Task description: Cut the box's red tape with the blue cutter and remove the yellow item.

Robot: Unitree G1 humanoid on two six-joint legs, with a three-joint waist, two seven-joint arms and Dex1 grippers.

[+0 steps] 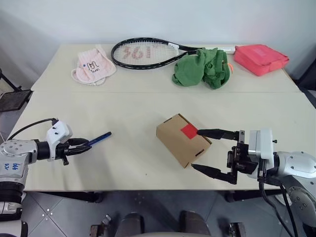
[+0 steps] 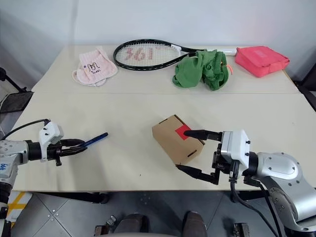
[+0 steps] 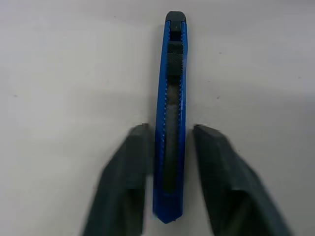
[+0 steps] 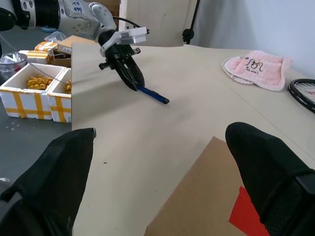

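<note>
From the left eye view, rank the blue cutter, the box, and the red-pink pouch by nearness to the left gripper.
1. blue cutter: between the left gripper's fingers at the table's near left.
2. box: mid-table, toward the right gripper.
3. red-pink pouch: far right corner.

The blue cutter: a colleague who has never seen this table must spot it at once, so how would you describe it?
Start at the long pale table and go to its near edge on the robot's left, well away from the brown box. There the blue cutter lies flat between the fingers of the left gripper. It is the table's one slim, dark-blue, pen-like stick.
</note>
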